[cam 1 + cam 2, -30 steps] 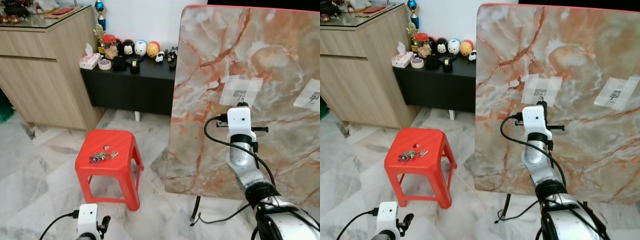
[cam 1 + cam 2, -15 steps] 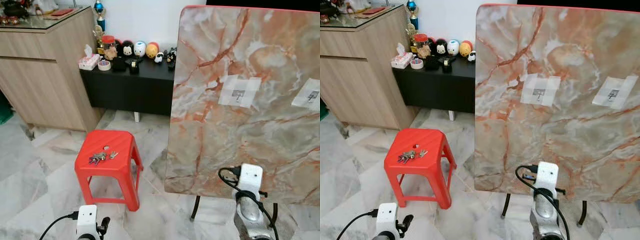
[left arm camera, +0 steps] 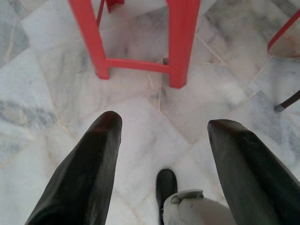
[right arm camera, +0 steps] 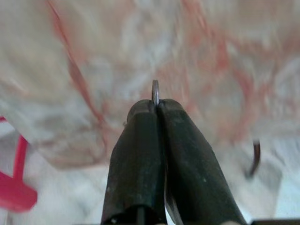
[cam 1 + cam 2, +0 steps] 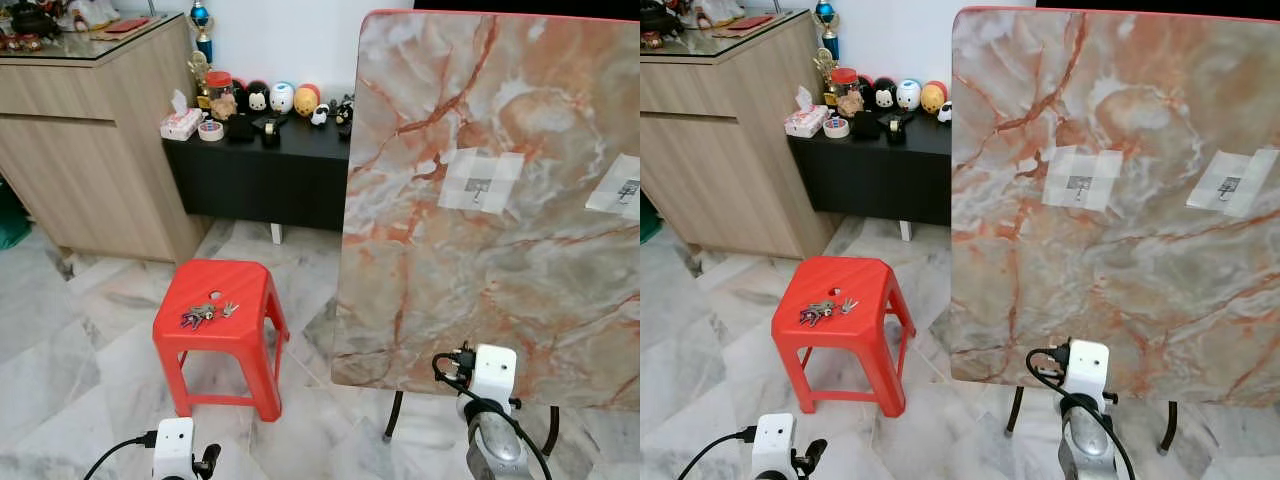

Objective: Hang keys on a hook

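A bunch of keys [image 5: 205,314] lies on top of a red plastic stool [image 5: 222,330]. Two small hooks, one [image 5: 481,186] and the other [image 5: 628,190], are taped to an upright marble-patterned board [image 5: 480,120]. My right arm, with its white wrist camera [image 5: 493,372], is low in front of the board's bottom edge. The right gripper [image 4: 157,104] is shut on a thin metal ring [image 4: 155,91] that sticks out past its tips. My left gripper [image 3: 164,126] hangs open over the floor near the stool's legs [image 3: 180,42].
A wooden cabinet [image 5: 90,140] stands at the left. Beside it a low black table [image 5: 260,165] carries figurines and a tissue box. The board rests on thin dark legs [image 5: 392,420]. Marble floor tiles [image 5: 90,330] surround the stool.
My right arm has dropped from the level of the left hook down to the board's bottom edge. The keys on the stool have not moved.
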